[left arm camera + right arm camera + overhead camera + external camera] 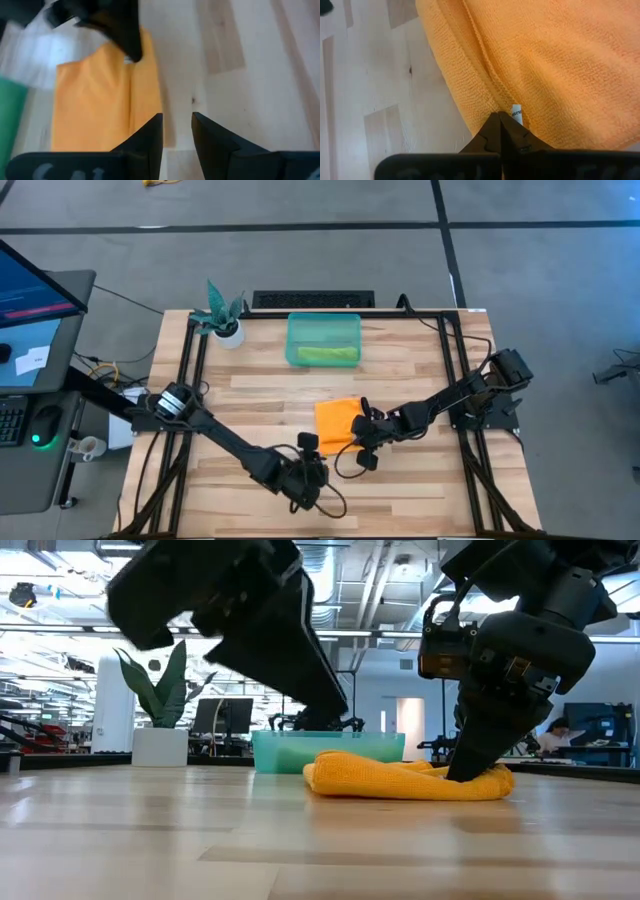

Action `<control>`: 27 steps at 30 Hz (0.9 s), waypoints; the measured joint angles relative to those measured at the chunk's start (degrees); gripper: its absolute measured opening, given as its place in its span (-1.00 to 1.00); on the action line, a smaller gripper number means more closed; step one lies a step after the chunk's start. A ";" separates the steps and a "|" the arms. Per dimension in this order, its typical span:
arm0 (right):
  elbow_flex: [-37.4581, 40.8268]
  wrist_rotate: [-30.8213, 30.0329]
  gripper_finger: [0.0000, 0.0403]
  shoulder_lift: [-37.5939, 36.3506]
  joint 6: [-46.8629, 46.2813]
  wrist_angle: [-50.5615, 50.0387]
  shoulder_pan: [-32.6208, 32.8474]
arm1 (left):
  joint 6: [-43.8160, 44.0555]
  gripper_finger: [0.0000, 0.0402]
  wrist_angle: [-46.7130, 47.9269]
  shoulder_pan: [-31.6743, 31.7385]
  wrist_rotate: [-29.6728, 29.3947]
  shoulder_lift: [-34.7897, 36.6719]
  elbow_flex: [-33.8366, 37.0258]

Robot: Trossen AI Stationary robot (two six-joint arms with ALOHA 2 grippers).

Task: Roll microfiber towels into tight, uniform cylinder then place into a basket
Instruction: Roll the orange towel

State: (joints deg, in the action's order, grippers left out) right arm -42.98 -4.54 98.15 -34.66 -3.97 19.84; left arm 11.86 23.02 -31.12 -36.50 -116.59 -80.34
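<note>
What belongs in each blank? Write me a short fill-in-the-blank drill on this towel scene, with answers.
1. The towel already lying in the basket is ____ in colour.
2. The right gripper is shut on the edge of the ____ towel.
3. The left gripper hangs over bare wood beside that towel, holding ____.
4. The white pot with the plant stands to the ____ of the basket in the high view.

Answers: green; orange; nothing; left

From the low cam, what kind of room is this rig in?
Likely an open robotics lab or workshop: exposed ceiling ducts, another workstation with a monitor behind the table, and a person at far equipment.
</note>
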 joint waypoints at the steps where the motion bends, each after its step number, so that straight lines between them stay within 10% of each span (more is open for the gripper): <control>1: 0.04 -0.02 -0.95 0.00 0.01 0.12 0.00 | -1.72 -0.52 -1.04 0.28 0.62 -0.29 0.15; 13: 0.06 -0.04 -0.95 0.04 0.03 0.05 0.28 | -3.80 -0.96 -4.13 5.94 5.23 -2.82 0.05; 27: 0.08 1.30 -0.94 0.07 -1.11 -0.04 0.29 | 4.41 -0.99 1.49 9.35 7.59 -6.30 -0.24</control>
State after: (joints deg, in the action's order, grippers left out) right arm -42.90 -3.23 98.21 -35.78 -4.01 20.12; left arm 16.28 24.51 -21.77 -28.91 -122.89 -80.58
